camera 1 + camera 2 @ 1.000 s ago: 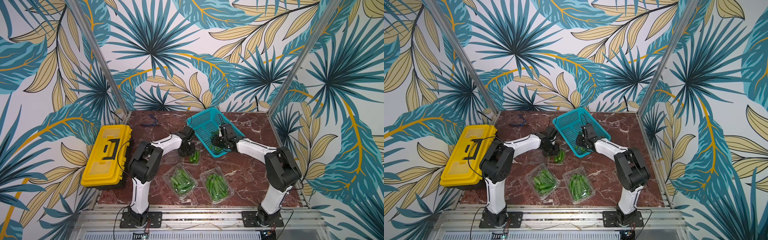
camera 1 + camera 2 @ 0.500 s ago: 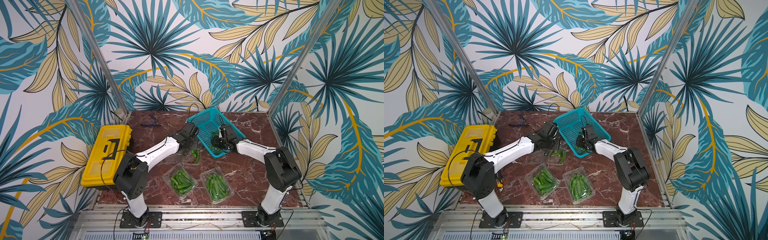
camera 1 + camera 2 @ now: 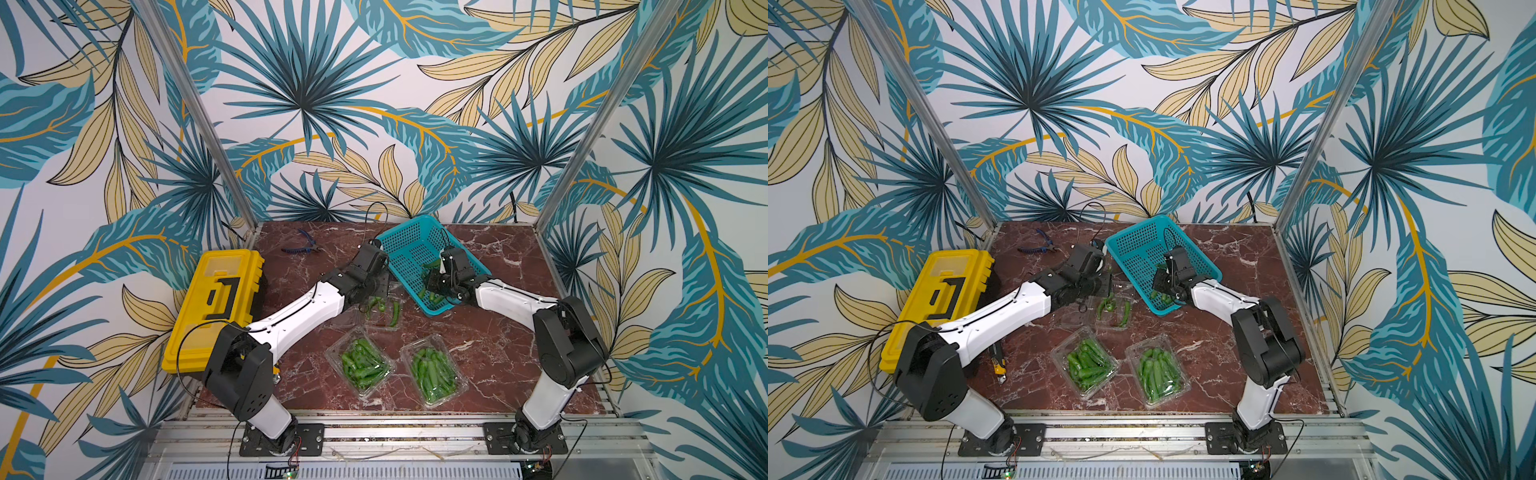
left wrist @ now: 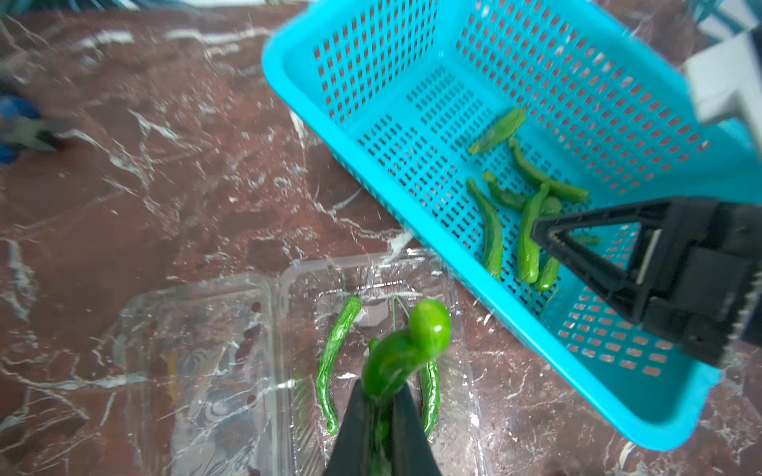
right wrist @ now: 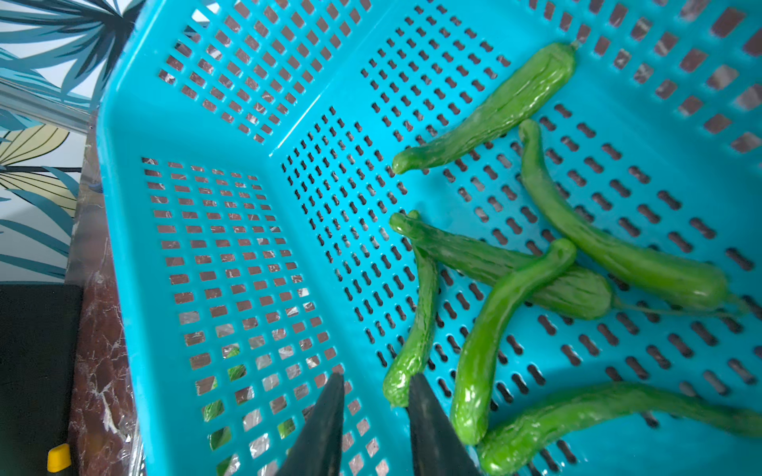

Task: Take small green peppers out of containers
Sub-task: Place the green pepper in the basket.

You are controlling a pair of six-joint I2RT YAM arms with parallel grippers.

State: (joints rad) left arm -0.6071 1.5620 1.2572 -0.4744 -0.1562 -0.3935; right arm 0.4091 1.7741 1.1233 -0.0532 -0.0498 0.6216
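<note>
My left gripper (image 4: pixel 381 391) is shut on a small green pepper (image 4: pixel 406 350) and hangs just above an open clear container (image 4: pixel 231 350) beside the teal basket (image 4: pixel 288 78). Two peppers (image 4: pixel 334 362) still lie in that container. In both top views the left gripper (image 3: pixel 374 297) sits at the basket's near-left corner. My right gripper (image 5: pixel 376 377) hovers inside the basket with its jaws a little apart and nothing between them. Several peppers (image 5: pixel 495 321) lie on the basket floor. Two more containers (image 3: pixel 330 357) (image 3: pixel 461 384) full of peppers stand near the front.
A yellow toolbox (image 3: pixel 216 307) fills the left side of the marble table. Blue-handled pliers (image 3: pixel 301 245) lie at the back left. A yellow and black knife (image 3: pixel 999 365) lies under my left arm. The basket (image 3: pixel 409 241) stands tilted at the back middle.
My left arm has stretched out and lifted from the open container with a pepper in its jaws, moving toward the basket. The right arm has stayed in the basket.
</note>
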